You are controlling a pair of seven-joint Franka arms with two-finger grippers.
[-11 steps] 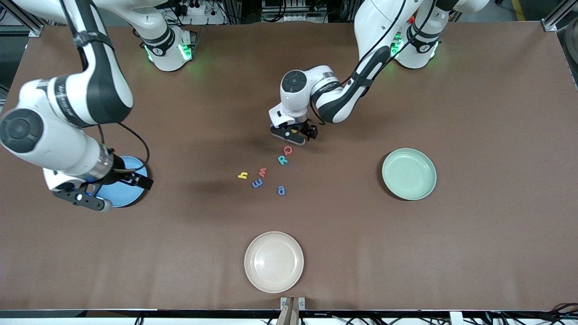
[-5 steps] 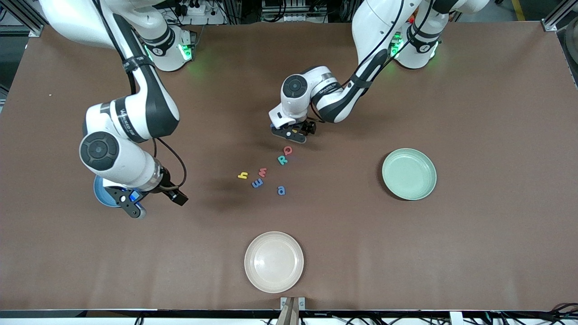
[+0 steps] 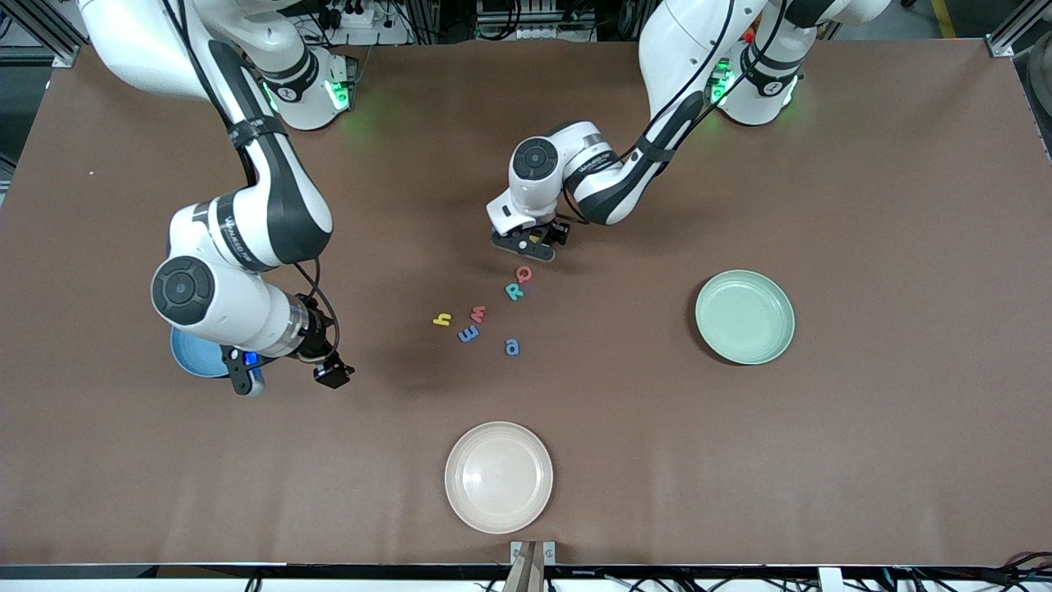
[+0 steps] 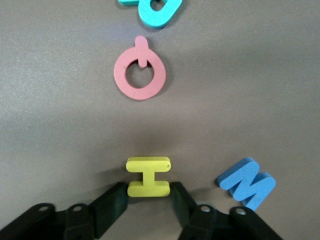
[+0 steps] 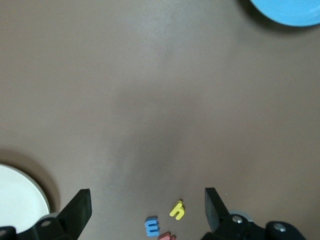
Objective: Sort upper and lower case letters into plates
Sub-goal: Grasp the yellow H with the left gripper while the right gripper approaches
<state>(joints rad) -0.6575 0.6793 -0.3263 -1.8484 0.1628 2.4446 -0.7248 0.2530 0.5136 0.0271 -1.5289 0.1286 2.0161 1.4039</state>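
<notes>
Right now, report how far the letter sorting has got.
Done: nothing seen; green plate empty, blue plate mostly hidden. In hand: nothing yet; left gripper is closing on the yellow H on the table. Left: pink Q, teal R, yellow h and more. The right gripper moves open beside the blue plate.

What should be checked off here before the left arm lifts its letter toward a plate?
1. Left gripper closing on the yellow foam capital H, fingers on both sides: ok.
2. Pink foam Q and blue foam M apart from that letter: ok.
3. Pale mint green round plastic plate uncovered toward the left arm's end: ok.
4. Right gripper open, above bare table beside the light blue round plastic plate, away from the letters: ok.
5. Which plate takes capitals: cannot tell.
</notes>
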